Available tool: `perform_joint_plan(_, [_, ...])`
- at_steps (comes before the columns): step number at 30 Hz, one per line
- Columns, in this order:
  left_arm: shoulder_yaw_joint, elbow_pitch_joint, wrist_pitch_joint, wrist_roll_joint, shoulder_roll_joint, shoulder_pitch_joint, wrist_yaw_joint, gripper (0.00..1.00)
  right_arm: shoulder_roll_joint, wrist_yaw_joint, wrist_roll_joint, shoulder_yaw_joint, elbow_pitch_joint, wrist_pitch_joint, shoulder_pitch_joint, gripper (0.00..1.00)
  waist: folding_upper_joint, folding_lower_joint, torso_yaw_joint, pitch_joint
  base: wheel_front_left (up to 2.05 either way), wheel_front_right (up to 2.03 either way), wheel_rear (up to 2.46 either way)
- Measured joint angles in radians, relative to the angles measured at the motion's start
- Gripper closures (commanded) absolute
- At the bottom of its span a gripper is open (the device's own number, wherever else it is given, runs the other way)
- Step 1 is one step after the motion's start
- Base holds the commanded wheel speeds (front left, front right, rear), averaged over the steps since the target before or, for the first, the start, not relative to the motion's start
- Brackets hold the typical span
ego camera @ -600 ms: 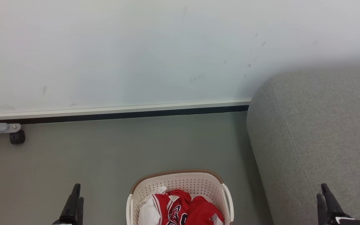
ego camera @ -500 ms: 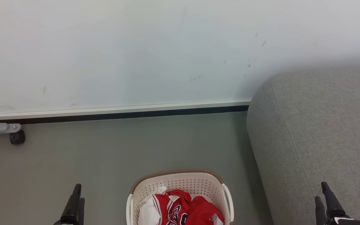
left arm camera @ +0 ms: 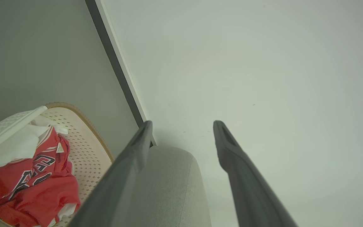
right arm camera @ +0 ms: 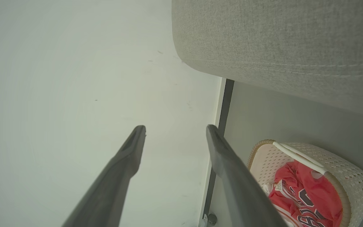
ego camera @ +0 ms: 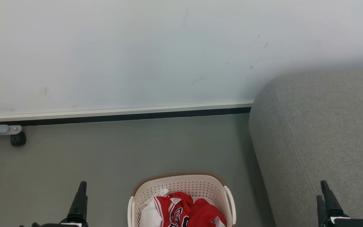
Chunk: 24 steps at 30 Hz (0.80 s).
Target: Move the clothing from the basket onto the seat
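My left claw (left arm camera: 183, 126) and right claw (right arm camera: 175, 128) are both spread wide, holding and touching nothing. Clothing (ego camera: 184, 212) sits in basket (ego camera: 197, 186); seat (ego camera: 320, 126) just right.

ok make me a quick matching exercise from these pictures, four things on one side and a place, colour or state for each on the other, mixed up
Column one:
1. red clothing
2. basket
3. sofa
4. left gripper

Column two:
A. open, holding nothing
B. grey, on the robot's right of the basket
C. cream with a brown rim, standing on the floor
D. heaped inside the basket

Right pairs: 1-D, 2-C, 3-B, 4-A
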Motion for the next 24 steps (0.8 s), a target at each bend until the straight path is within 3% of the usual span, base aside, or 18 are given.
perform_joint_plan(24, [-0.093, -0.07, -0.089, 0.415, 0.014, -0.004, 0.073, 0.0, -0.03, -0.078, -0.437, 0.138, -0.081, -0.09, 0.002, 0.0, 0.0, -0.0001, 0.004, -0.009, 0.0, 0.0, 0.0])
